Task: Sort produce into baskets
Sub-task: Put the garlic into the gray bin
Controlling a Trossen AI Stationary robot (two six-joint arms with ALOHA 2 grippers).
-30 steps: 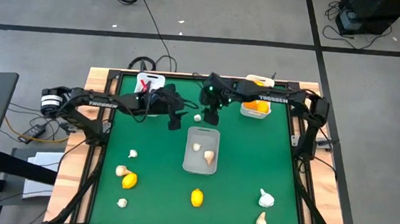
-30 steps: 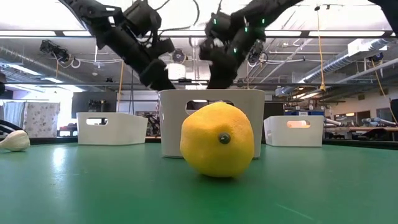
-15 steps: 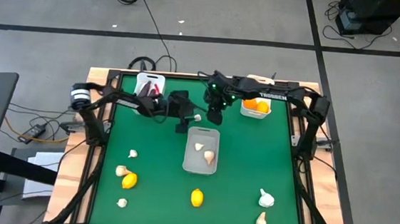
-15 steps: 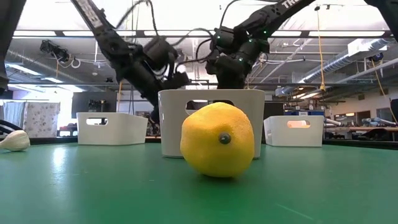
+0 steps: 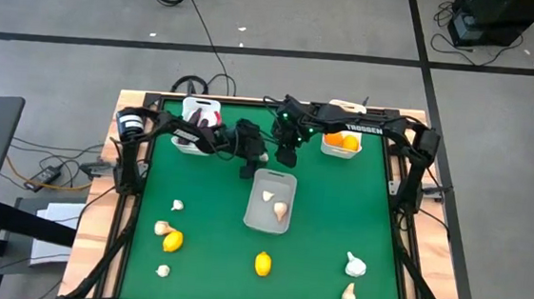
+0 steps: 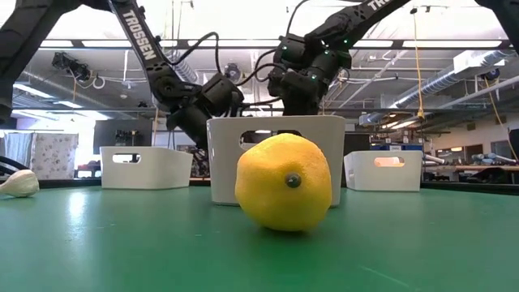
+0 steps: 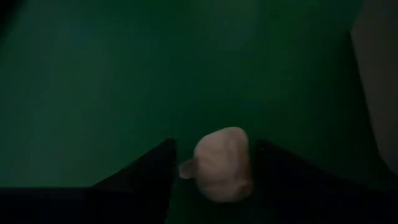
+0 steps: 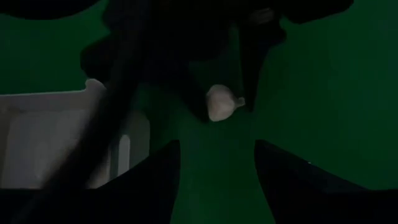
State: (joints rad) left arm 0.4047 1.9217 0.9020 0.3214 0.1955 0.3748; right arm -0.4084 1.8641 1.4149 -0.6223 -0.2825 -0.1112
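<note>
A whitish garlic bulb [image 7: 221, 163] lies on the green table just past the far left corner of the middle white bin [image 5: 270, 199]. My left gripper [image 7: 214, 144] is low over it and open, one finger on each side of the bulb. In the high view the bulb shows beside my left gripper [image 5: 252, 166]. My right gripper [image 5: 287, 156] is open and empty, hovering just right of it above the bin's far edge. The right wrist view looks down on the bulb [image 8: 222, 102]. My left gripper's fingers [image 7: 155, 168] stand on either side of the garlic bulb, slanting down from the table's left. I cannot tell whether they touch it. The bulb rests on the table.
The middle bin holds two garlic bulbs. A left bin [image 5: 198, 115] holds purple vegetables, a right bin [image 5: 341, 141] orange fruit. Two lemons [image 5: 173, 240], [image 5: 263, 263] and several garlic bulbs, among them [image 5: 355, 264], lie on the near half.
My left gripper has swung from near the left bin toward the table's right and gone down, ending with its fingers around the garlic bulb. My right gripper has drawn slightly back from the bulb and then held still.
</note>
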